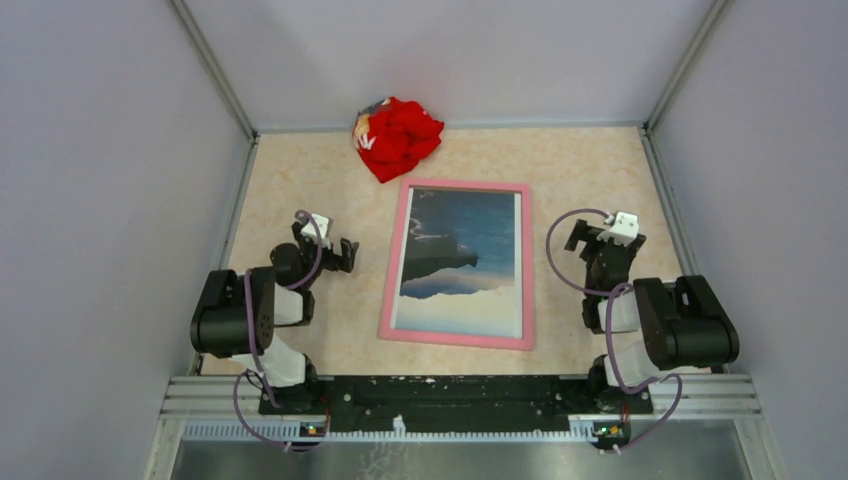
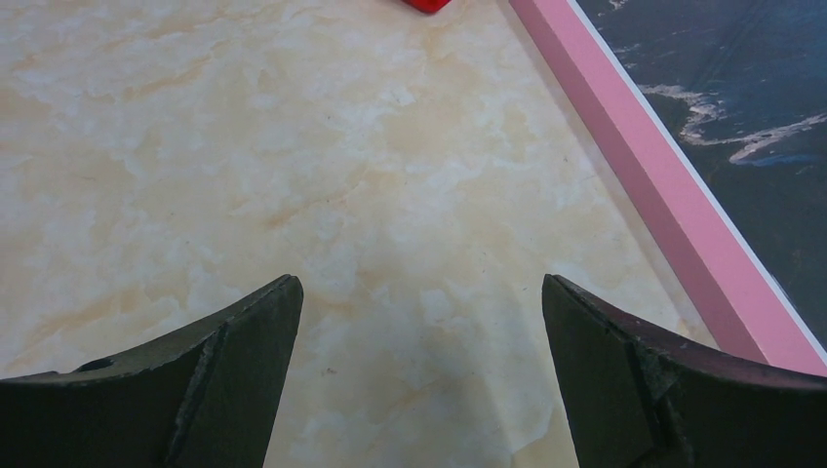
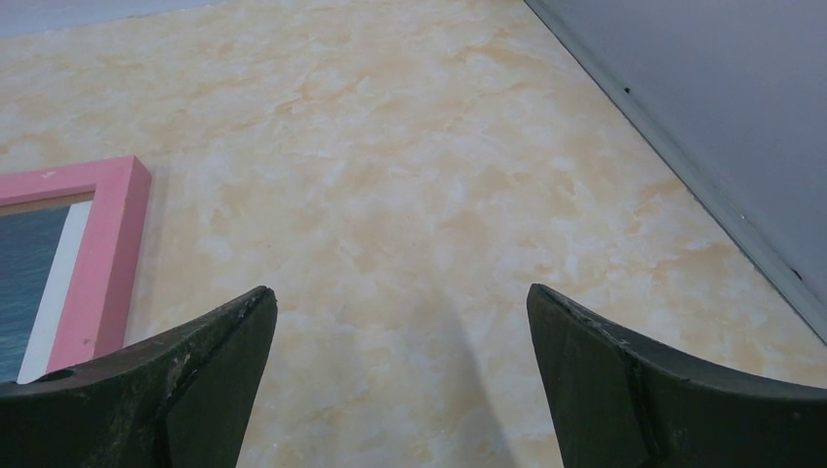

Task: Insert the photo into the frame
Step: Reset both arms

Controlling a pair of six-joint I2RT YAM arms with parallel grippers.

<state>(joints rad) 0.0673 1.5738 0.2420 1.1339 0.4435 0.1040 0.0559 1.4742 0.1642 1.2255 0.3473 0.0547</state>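
The pink frame (image 1: 395, 262) lies flat in the middle of the table, front side up. The photo (image 1: 462, 262), dark mountains over blue water and white clouds, sits inside its border. My left gripper (image 1: 338, 256) hovers just left of the frame, open and empty. In the left wrist view its fingers (image 2: 234, 361) spread over bare tabletop, with the frame's edge (image 2: 663, 185) and the photo (image 2: 741, 97) to the right. My right gripper (image 1: 588, 236) stands right of the frame, open and empty. The right wrist view has a frame corner (image 3: 107, 253) at left.
A red cloth bundle (image 1: 396, 135) lies at the back of the table, just beyond the frame's top left corner. Grey walls (image 1: 120, 150) enclose the table on three sides. A metal rail (image 1: 460, 395) carrying the arm bases runs along the near edge.
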